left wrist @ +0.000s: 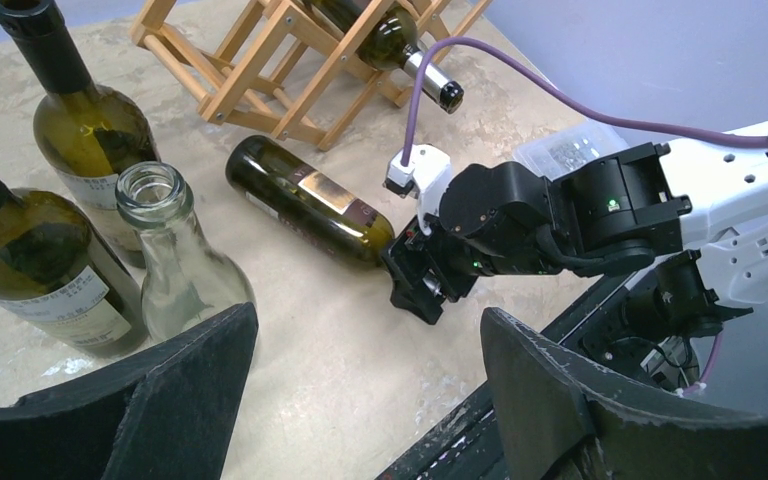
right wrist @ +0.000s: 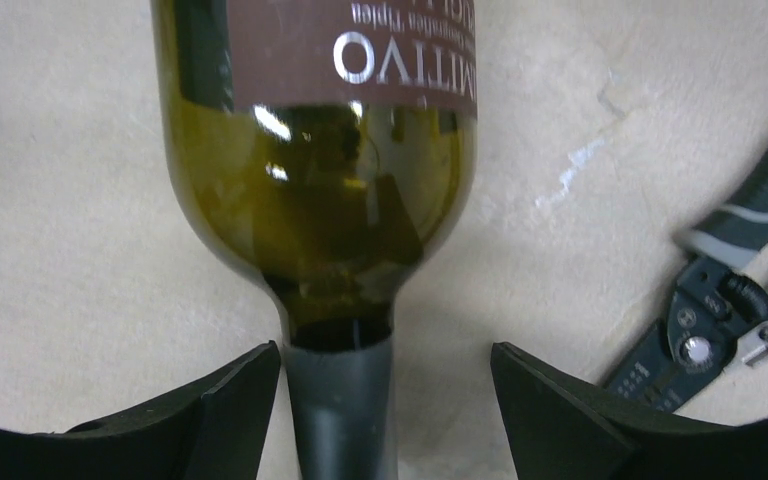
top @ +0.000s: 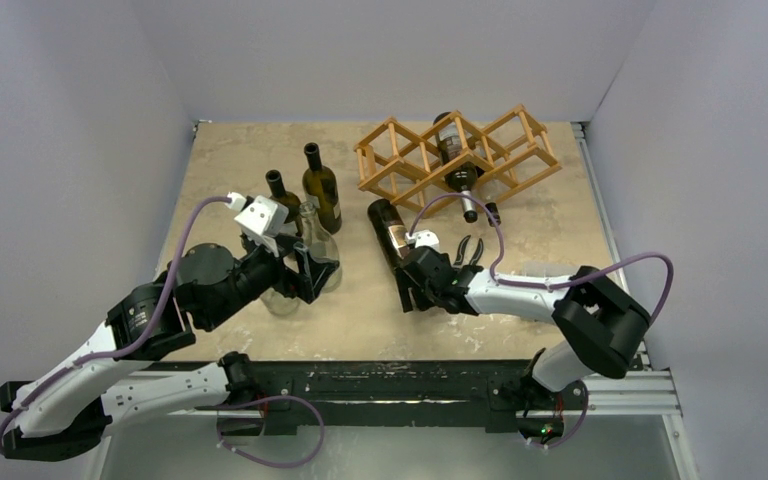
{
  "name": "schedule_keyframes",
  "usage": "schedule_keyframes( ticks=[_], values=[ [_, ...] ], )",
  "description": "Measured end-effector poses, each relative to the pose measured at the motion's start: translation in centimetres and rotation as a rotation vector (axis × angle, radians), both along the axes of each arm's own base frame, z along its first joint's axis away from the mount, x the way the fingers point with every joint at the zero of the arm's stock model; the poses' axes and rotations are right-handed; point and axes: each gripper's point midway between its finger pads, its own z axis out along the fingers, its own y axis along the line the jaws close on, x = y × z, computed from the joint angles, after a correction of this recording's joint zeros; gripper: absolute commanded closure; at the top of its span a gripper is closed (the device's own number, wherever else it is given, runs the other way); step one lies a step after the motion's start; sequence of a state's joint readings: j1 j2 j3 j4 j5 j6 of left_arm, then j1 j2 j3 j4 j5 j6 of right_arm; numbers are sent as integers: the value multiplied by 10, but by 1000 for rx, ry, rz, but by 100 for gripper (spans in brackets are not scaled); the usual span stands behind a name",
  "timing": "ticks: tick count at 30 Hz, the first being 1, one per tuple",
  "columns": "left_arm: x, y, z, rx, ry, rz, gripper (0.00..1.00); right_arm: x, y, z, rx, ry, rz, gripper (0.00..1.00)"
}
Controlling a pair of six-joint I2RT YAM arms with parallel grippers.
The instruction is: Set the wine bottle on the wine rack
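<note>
Standing at left: two green bottles (top: 322, 190) and a clear bottle (left wrist: 175, 260), upright and close together on the surface (top: 230, 170); likely set aside there.
Left tool (left wrist: 370, 325): jaws wide apart, nothing between them. It hovers just beside the clear bottle and faces the other arm; reads as parked out of the way.
Wine bottle (top: 392, 240): on its side mid-surface, base toward the rack, neck toward the robot. Not yet racked.
Right tool (right wrist: 385, 355): jaws spread, one on each side of the neck, a gap showing on both sides, so it grips nothing. Lined up there probably because the neck is the narrowest part to pinch.
Wine rack (left wrist: 260, 55): back right, with one dark bottle (top: 455, 150) in a cell, neck poking forward.
Pliers (right wrist: 720, 320): flat on the surface, right of the wine bottle and apart from it.
Right wrist view: shows the gaps at the neck, which the overhead view hides under the arm.
Overhead view: the only one to show the whole rack.
</note>
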State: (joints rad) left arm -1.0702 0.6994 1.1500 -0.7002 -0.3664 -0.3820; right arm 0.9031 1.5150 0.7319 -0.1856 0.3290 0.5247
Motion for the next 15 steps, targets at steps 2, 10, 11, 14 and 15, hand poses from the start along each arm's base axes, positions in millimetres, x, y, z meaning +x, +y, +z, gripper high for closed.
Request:
schedule_keyframes(
  ticks=[2,10,11,14,15],
  values=[
    [0,-1,-1,2,2,-3,18,8,5,0,9,-28,-5,19],
    [-4,3,5,-23,-10,-8,19,38,25,1,54,-150,-24,21],
    [-4,3,5,-24,-10,-10,19,41,27,1,58,-165,-26,21],
    [-5,3,4,-26,-9,-15,19,48,31,2,65,-201,-41,22],
    [-5,3,3,-28,-9,-15,19,49,31,1,67,-209,-44,23]
  ],
)
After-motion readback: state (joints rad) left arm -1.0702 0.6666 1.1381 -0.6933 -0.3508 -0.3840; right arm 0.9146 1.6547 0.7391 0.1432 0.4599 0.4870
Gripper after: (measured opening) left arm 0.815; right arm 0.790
